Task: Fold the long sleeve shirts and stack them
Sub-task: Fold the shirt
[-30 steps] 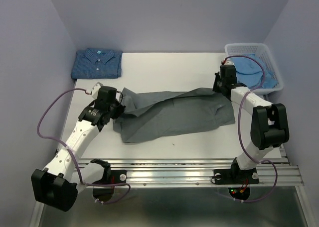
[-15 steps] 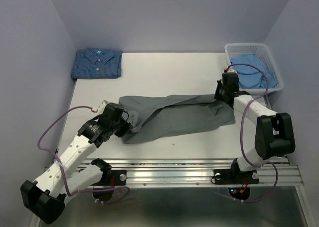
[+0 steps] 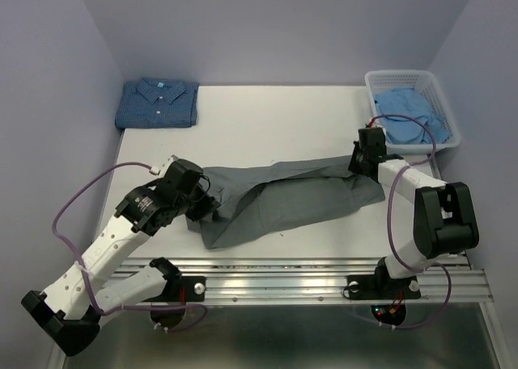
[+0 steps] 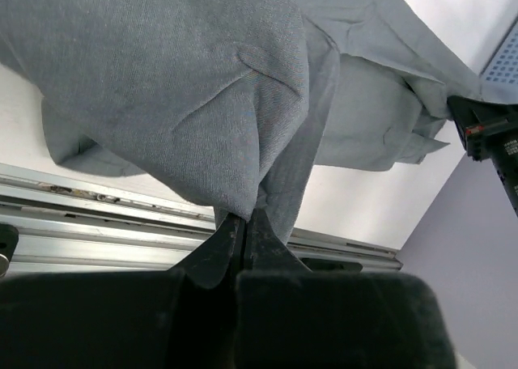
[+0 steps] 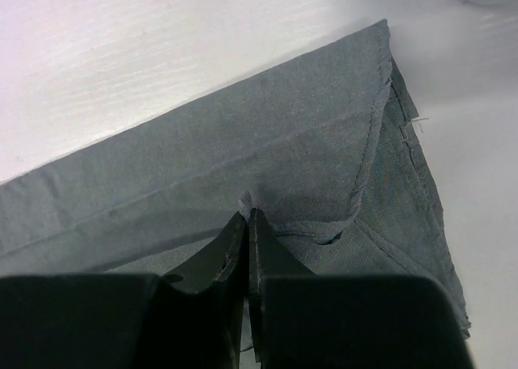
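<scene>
Hidden or unclear:
- Top view: both sets of fingertips sit under the wrist housings, so the grip shows only in the wrist views.
- Each wrist view has its lower third blocked by the dark, blurred hand body.
- Grey shirt: no collar, buttons or cuffs can be made out. It is a rumpled band with overlapping folds.
- Pale blue shirt: crumpled inside the white basket, with a cable across it and its shape unreadable.

Count: three shirts, one basket, two arms.

Positions on the surface:
- Dark blue dotted shirt: folded flat with its collar up, at the 10 o'clock corner, well apart from the rest.
- Basket: at the 2 o'clock corner.
- Grey shirt: stretched across the middle from 8 o'clock to 3 o'clock. Its bulk sags toward 6 o'clock, near the aluminium rail.

Left hand: the fingers are pressed together with no gap. They pinch a gathered peak of grey cloth at the shirt's 8 o'clock end, and the fabric fans up and away from the tips.

Right hand: likewise clamped tight. It nips a small pucker of grey cloth just inside a seamed corner at the 3 o'clock end. Around the pinch the cloth is lifted off the surface.
</scene>
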`<control>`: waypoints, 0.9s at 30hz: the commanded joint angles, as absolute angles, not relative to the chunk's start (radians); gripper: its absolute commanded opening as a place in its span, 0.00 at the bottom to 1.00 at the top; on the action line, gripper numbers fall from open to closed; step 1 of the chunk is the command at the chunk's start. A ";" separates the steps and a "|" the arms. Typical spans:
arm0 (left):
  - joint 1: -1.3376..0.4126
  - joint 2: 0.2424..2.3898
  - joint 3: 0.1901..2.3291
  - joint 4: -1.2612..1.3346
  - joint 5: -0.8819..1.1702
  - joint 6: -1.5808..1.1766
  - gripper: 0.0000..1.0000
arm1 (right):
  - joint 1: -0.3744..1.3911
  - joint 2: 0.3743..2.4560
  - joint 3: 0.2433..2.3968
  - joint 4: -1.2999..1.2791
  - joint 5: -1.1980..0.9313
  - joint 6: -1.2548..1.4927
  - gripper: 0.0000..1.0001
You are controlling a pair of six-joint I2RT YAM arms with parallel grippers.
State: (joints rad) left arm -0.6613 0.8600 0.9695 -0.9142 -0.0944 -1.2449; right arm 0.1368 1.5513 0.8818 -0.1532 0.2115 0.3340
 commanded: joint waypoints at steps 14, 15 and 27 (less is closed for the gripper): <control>-0.750 1.016 0.990 -1.017 0.055 -1.060 0.03 | 0.129 1.511 1.040 -0.072 0.253 0.246 0.08; -0.753 1.014 0.964 -0.999 0.067 -1.055 0.03 | 0.129 1.500 1.040 -0.034 0.236 0.227 0.09; -0.756 1.015 0.877 -0.937 0.118 -1.002 0.08 | 0.129 1.505 0.792 0.213 0.265 0.028 0.11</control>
State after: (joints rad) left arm -0.7475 1.0252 0.9001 -0.9474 0.0921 -1.0359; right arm 0.1371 1.5078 0.8402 0.1513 0.1440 0.0807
